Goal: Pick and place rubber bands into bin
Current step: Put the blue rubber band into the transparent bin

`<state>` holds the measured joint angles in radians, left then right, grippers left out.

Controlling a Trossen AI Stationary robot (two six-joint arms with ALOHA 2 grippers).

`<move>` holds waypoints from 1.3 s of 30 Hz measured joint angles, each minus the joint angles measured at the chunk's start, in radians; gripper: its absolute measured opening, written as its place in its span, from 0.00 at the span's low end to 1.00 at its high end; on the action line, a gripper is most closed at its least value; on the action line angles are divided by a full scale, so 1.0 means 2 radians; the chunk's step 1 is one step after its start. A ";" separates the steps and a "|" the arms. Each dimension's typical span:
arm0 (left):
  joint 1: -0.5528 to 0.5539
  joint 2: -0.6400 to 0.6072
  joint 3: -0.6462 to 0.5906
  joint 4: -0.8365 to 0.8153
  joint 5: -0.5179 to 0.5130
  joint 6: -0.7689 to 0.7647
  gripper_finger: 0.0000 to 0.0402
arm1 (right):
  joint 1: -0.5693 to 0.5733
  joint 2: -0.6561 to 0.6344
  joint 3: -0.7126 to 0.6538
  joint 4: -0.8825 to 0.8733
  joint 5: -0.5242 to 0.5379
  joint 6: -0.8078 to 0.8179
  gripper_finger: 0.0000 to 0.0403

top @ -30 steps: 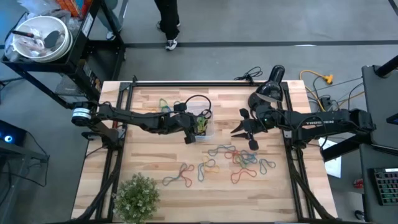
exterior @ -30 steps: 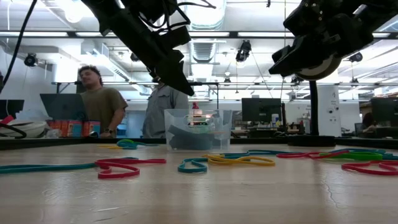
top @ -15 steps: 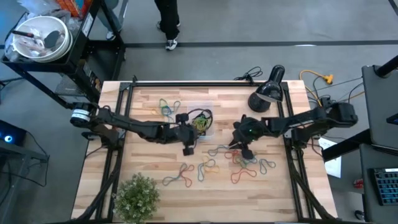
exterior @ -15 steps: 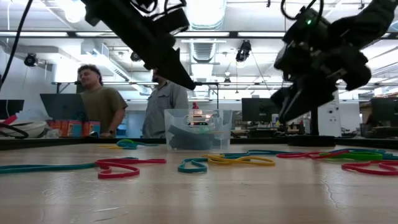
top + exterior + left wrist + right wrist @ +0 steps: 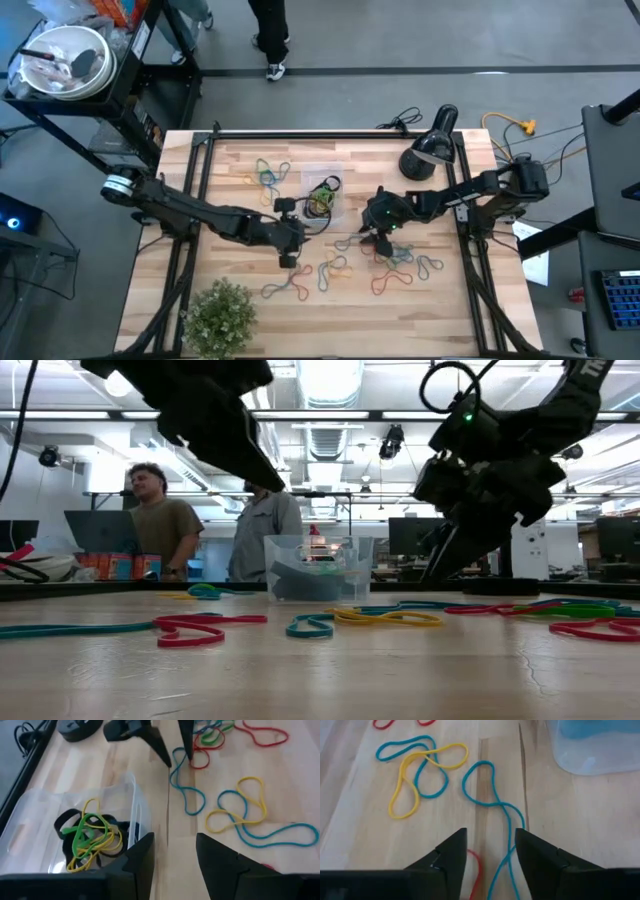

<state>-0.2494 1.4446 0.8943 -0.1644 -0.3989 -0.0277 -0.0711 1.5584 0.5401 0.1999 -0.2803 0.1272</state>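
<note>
- The right hand (image 5: 378, 238) hangs low over the loose rubber bands (image 5: 385, 262) near the middle of the desk (image 5: 230, 170), its fingers (image 5: 451, 854) spread, with a blue band (image 5: 492, 795) lying on the wood between them
- The left hand (image 5: 288, 252) is just off the bin's (image 5: 322, 195) near side, over bare wood; its fingers (image 5: 142, 857) are spread too and grip nothing
- The bin is a clear, thin-walled tub sitting near the desk's middle, holding green, yellow and black bands (image 5: 87, 837)
- Thin floppy loops in blue, yellow and red lie scattered between the bin and the desk's near edge; a few more (image 5: 268, 172) lie left of the bin
- Open pale planks run along the left side; a small green plant (image 5: 220, 318) fills the near left corner, a black round lamp (image 5: 428, 152) the far right
</note>
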 joint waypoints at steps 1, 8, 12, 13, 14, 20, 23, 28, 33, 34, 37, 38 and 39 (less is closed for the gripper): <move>-0.002 -0.009 -0.006 0.000 0.000 0.000 0.32 | 0.000 0.006 0.005 0.000 0.006 -0.001 0.43; -0.008 -0.060 -0.036 0.005 -0.011 -0.023 0.32 | 0.000 0.041 0.022 -0.002 0.023 -0.002 0.49; -0.011 -0.085 -0.058 0.016 -0.018 -0.023 0.32 | 0.001 0.056 0.027 0.000 0.024 0.000 0.49; -0.011 -0.089 -0.060 0.013 -0.018 -0.024 0.32 | 0.001 0.061 0.028 0.001 0.023 0.003 0.49; -0.011 -0.093 -0.060 0.013 -0.018 -0.026 0.32 | 0.001 0.064 0.029 0.004 0.023 0.006 0.48; -0.018 -0.101 -0.063 0.015 -0.018 -0.026 0.32 | 0.007 0.075 0.029 0.005 0.053 0.015 0.45; -0.018 -0.102 -0.066 0.013 -0.019 -0.026 0.32 | 0.013 0.075 0.029 0.003 0.068 0.012 0.41; -0.018 -0.102 -0.066 0.013 -0.025 -0.026 0.32 | 0.029 0.075 0.029 0.000 0.106 0.008 0.31; -0.020 -0.103 -0.066 0.013 -0.025 -0.026 0.32 | 0.048 0.075 0.029 -0.003 0.146 0.000 0.20; -0.020 -0.103 -0.066 0.013 -0.024 -0.026 0.32 | 0.051 0.075 0.029 -0.004 0.152 -0.002 0.18; -0.021 -0.107 -0.066 0.013 -0.024 -0.026 0.32 | 0.057 0.075 0.028 -0.005 0.159 -0.002 0.11; -0.022 -0.108 -0.066 0.012 -0.024 -0.026 0.32 | 0.059 0.075 0.028 -0.005 0.159 -0.004 0.09; -0.023 -0.109 -0.066 0.012 -0.025 -0.026 0.32 | 0.060 0.075 0.028 -0.005 0.159 -0.006 0.07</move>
<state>-0.2944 1.2260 0.7620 -0.1408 -0.4480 -0.0795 0.0494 1.7081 0.5961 0.1898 0.0377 0.1155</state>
